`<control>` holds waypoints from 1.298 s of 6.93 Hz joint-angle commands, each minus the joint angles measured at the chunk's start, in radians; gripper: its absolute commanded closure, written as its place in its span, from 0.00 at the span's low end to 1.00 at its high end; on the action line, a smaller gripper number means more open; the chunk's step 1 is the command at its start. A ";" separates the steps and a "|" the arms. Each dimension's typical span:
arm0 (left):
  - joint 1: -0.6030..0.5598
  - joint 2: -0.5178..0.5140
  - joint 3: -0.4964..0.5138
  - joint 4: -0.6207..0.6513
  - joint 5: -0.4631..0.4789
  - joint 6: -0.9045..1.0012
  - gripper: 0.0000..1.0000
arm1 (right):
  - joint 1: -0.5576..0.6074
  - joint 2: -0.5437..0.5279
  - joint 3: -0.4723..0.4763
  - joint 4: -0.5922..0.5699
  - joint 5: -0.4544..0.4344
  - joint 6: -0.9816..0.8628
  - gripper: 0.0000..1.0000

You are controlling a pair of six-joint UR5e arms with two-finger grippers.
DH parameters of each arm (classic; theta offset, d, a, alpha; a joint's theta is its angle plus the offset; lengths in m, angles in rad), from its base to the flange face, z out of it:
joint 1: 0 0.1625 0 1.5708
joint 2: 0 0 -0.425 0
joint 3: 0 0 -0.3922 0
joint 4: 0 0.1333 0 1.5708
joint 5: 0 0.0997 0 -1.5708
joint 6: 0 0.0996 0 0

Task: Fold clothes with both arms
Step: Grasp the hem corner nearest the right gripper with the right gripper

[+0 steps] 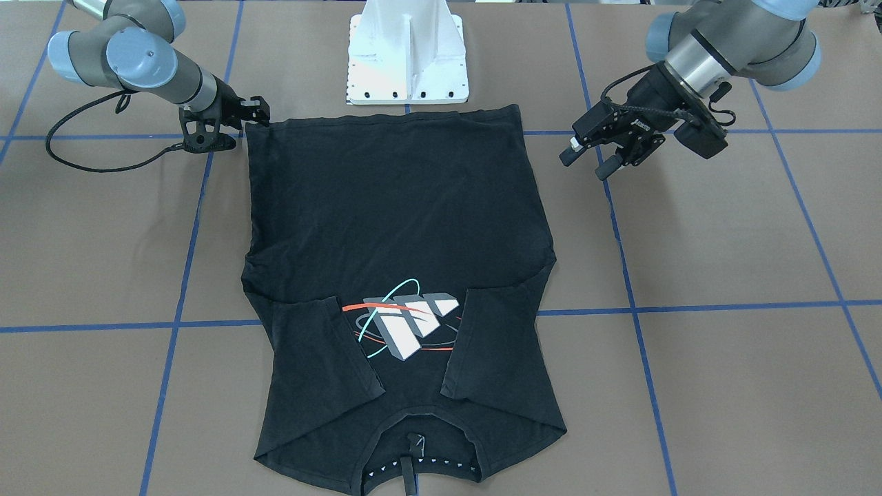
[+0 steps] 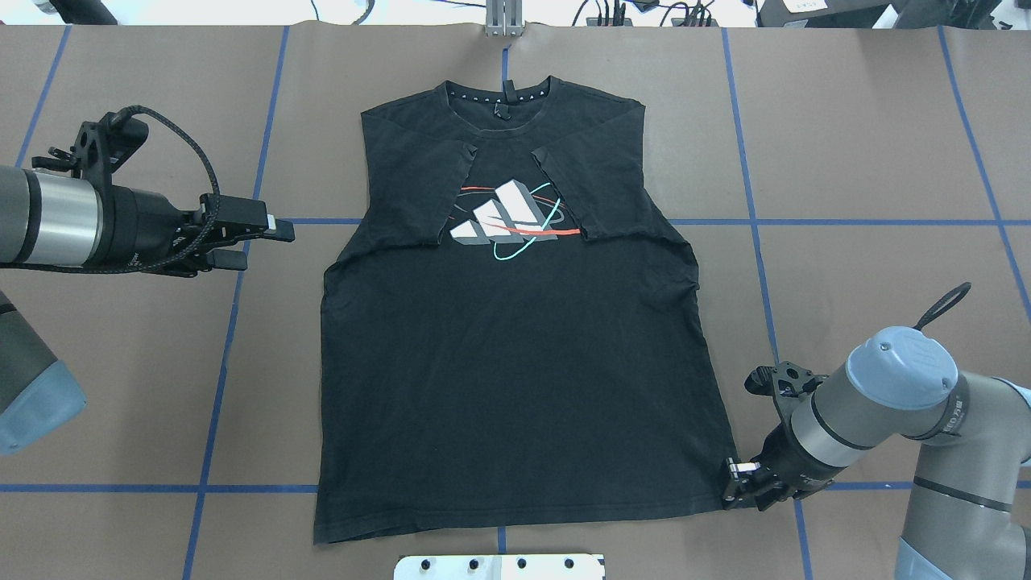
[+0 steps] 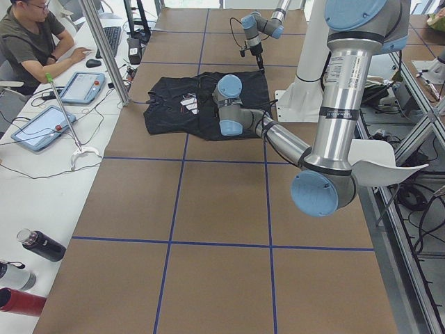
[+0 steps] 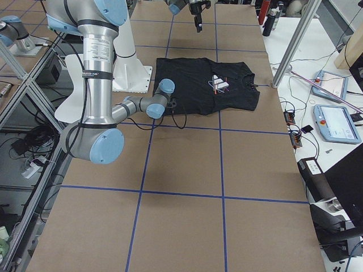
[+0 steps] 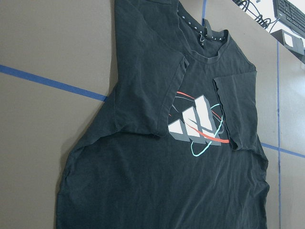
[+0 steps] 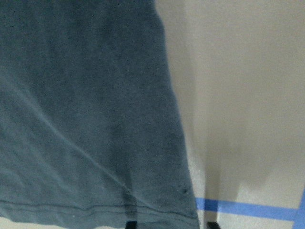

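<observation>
Overhead exterior view gives me the black T-shirt (image 2: 515, 379) lying flat and face up on the brown bench (image 2: 121, 362). Its collar is on the side away from the robot, and its hem is nearest the white pedestal base (image 2: 499, 566). Both short sleeves (image 2: 419, 185) are folded inward over the chest. Their edges flank the grey-white block logo (image 2: 503, 219), and the red and teal ovals (image 2: 523, 242) show between them.

My left tool (image 2: 267, 247) is off the cloth on the robot's left of the shirt, about level with the logo. It is apart from the fabric edge and points toward it. Its fingers stand apart with nothing between them. The front-facing view shows the same gap, with the tool raised above the bench. Its wrist camera looks across the shirt from the sleeve side, and no fingers enter that picture.

My right tool (image 2: 737, 486) is down at the hem corner on the robot's right, low over the bench, right at the corner of the cloth. In the right wrist view two dark fingertips (image 6: 129, 224) peek in at the bottom edge, set apart. One is over the hem; the other is over bare bench beside a blue tape line (image 6: 248, 209). So the jaws straddle the shirt's side edge and are not clamped on it. I can't tell whether the tips touch the fabric.
</observation>
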 commanded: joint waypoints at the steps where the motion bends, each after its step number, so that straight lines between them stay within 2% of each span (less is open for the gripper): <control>1: 0.000 -0.002 0.000 0.000 0.000 0.000 0.00 | -0.001 0.000 -0.005 -0.001 0.002 0.000 0.48; 3: 0.000 -0.002 0.000 0.001 0.000 0.000 0.01 | 0.001 0.000 -0.005 0.001 0.008 0.000 0.52; 4: 0.000 -0.002 0.000 0.000 0.000 0.000 0.01 | 0.001 0.000 -0.005 0.001 0.008 0.000 0.68; 5: 0.000 -0.002 0.000 0.001 0.002 0.000 0.01 | 0.001 -0.001 -0.004 0.001 0.006 0.000 0.88; 6: 0.000 -0.002 0.000 0.000 0.003 0.000 0.01 | 0.001 0.000 -0.003 0.001 0.008 0.000 1.00; 9: 0.002 -0.002 -0.002 0.001 0.002 0.000 0.01 | 0.019 0.000 0.019 0.010 0.017 -0.002 1.00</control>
